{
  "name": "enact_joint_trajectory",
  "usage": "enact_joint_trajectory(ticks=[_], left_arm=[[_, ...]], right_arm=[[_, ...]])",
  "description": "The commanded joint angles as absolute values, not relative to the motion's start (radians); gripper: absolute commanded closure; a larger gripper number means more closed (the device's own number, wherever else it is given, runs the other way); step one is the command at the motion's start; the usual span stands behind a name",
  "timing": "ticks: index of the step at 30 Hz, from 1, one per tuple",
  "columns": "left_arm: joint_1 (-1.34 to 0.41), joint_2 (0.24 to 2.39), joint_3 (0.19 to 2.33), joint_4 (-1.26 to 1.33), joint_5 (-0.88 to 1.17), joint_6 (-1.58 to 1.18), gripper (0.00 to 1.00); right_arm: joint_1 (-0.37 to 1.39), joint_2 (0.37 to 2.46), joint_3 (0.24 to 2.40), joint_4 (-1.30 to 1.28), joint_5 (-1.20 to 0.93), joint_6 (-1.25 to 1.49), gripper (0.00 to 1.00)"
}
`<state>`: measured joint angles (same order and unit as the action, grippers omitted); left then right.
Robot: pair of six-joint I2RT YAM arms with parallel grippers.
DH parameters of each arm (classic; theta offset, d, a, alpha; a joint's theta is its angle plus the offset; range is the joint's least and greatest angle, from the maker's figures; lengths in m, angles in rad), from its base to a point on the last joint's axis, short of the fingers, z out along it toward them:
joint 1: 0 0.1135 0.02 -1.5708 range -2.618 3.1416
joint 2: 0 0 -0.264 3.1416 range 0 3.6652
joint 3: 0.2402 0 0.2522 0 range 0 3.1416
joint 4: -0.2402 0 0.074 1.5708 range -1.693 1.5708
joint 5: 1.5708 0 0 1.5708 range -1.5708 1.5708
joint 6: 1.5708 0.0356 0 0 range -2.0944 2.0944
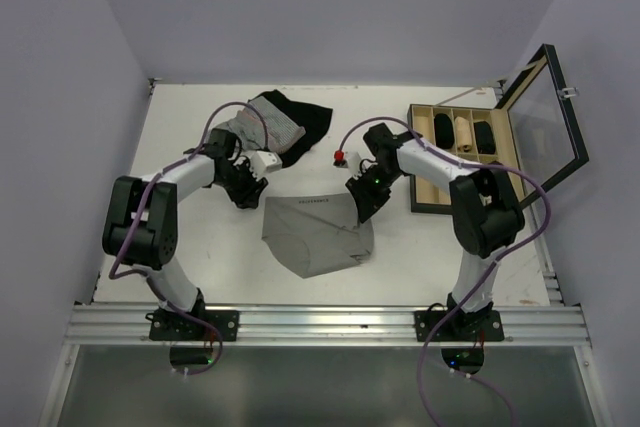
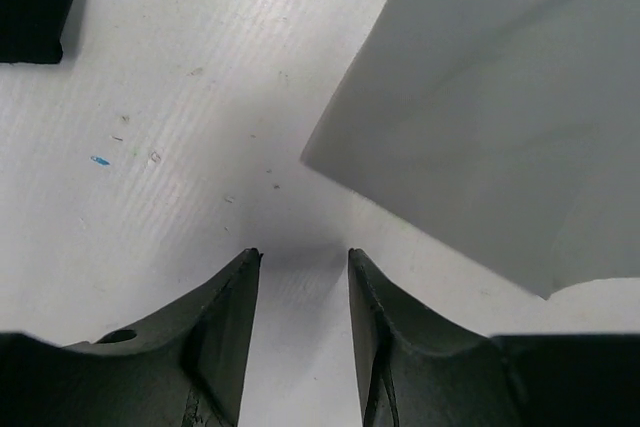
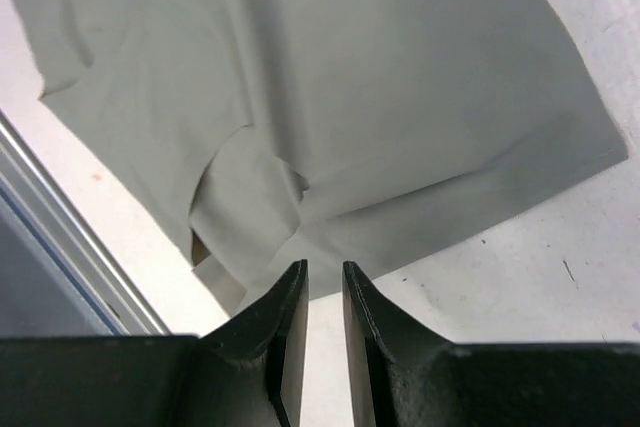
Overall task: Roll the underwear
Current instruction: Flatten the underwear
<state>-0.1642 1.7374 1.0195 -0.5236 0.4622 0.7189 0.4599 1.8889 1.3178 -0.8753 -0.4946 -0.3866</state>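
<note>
**Grey underwear flat mid-table, both grippers parted and empty**

The underwear (image 1: 318, 232) is laid out flat on the white table (image 1: 200, 267), in the middle between the two arms. Its waistband is turned to the far side, and faint lettering is seen on it. A small fold is seen in the cloth near the edge closest to the right gripper.

The left gripper (image 1: 247, 194) is held low just beside the far-left corner of the underwear. In the left wrist view its jaws are parted, only bare table is seen in the gap, and nothing is gripped. The cloth corner lies ahead and to the right, apart from the fingers (image 2: 225, 327).

The right gripper (image 1: 361, 209) is placed at the right edge of the underwear. In the right wrist view its jaws are parted narrowly and the cloth's edge is seen in the gap. The tips sit right at the hem; contact cannot be told.

A pinstriped garment (image 1: 262, 132) and a black garment (image 1: 305, 117) are piled at the far left. A compartment box (image 1: 425, 162) with its glass lid (image 1: 545, 112) raised is seen at the right. A small red part is seen at the right gripper's camera cable.
</note>
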Motion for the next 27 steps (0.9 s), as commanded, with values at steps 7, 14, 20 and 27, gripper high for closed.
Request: enact_joint_trajectory(ticks=[7,14,20,27], left_arm=[[-0.210,1.519,0.956,-0.526,0.531,0.646,0.53],[-0.241,1.516,0.891,-0.433,0.557,0.571,0.52],[-0.245,1.335,0.727,-0.364,0.529,0.565,0.27],[-0.394,1.183,0.606,-0.250,0.329,0.525,0.00]], right_arm=[[0.501,1.871,1.367,-0.873,-0.468,-0.336,0.73],[0.537,1.904,1.329,-0.865,-0.332,-0.333,0.69],[0.552,1.832,1.232,-0.816,-0.261,-0.322,0.63],[0.560,1.870,1.221,-0.792,-0.258,-0.325,0.81]])
